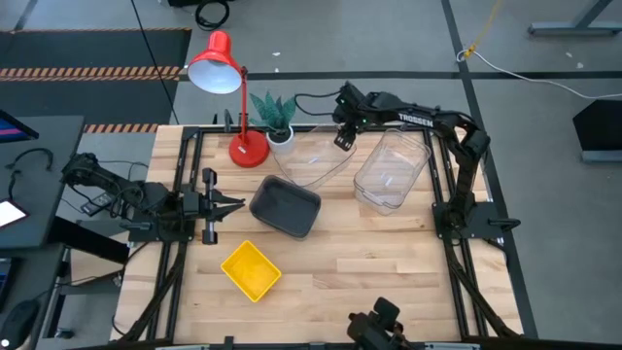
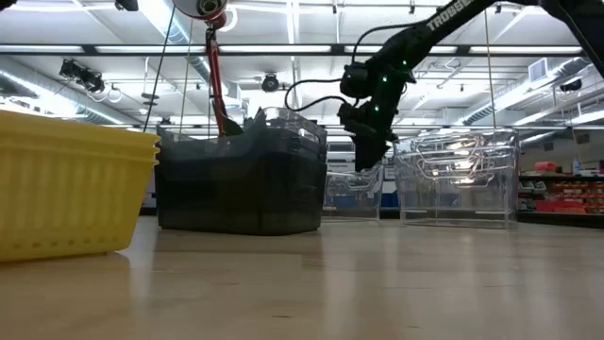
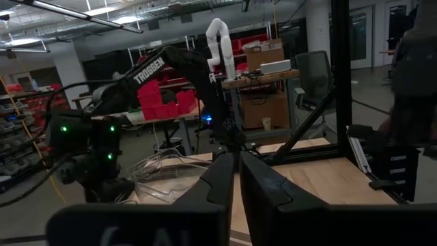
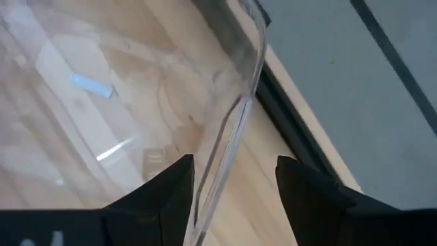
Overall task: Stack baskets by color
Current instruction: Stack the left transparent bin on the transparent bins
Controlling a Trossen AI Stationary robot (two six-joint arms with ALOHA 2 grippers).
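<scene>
The right gripper hangs over the far edge of the table, jaws apart and straddling the far rim of a clear basket; in the right wrist view that thin rim runs up between the two fingers, not clamped by either. That is the relation that counts: wall between the fingers, the basket's body lying toward the table's middle from the gripper. Its long axis seems to run along the far edge, though the see-through plastic makes that hard to fix. Just to its right sits a second clear basket, angled, long axis running roughly far to near; whether more are nested in it I cannot tell. The right arm is plainly the nearer one for both. Nothing shows inside either clear basket. The grey basket sits mid-table and the yellow basket toward the near edge, both looking empty. The left gripper waits at the left side, fingers together.
</scene>
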